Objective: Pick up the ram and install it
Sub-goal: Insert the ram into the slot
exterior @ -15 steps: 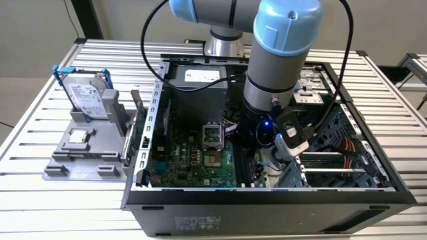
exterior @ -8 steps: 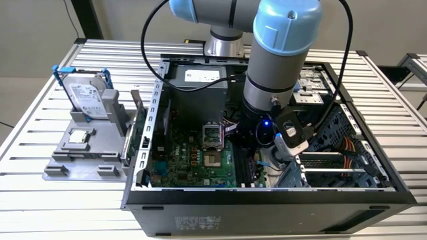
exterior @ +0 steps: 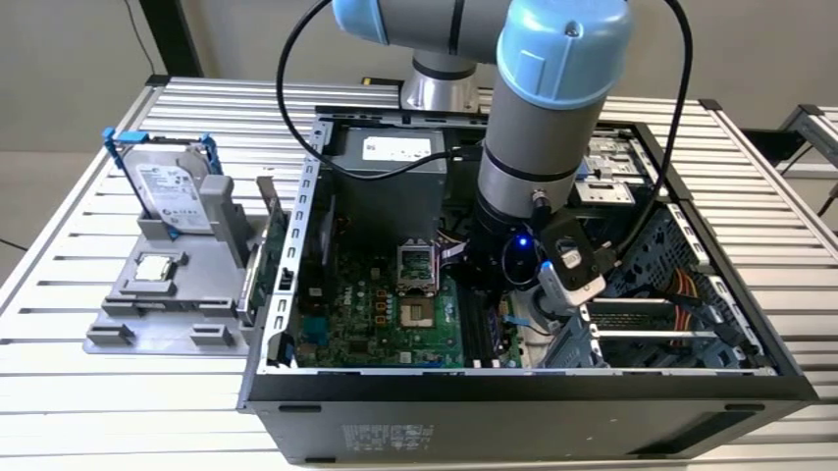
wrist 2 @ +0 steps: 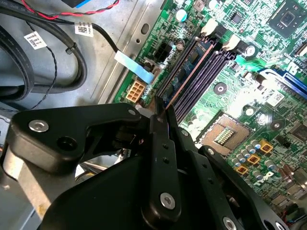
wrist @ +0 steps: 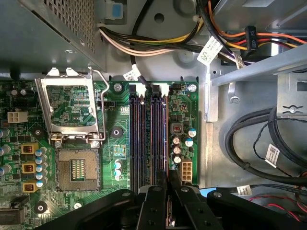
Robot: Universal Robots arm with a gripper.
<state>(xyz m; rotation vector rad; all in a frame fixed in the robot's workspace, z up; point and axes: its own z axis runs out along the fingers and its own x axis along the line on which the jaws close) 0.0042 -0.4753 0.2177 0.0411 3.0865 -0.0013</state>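
Dark ram on edge in jaws, lengthwise along motherboard slots

We take this for a robotics lab or test workshop: an open computer case lies on a slatted aluminium table, a grey fixture holds a hard drive, and an industrial arm reaches in.
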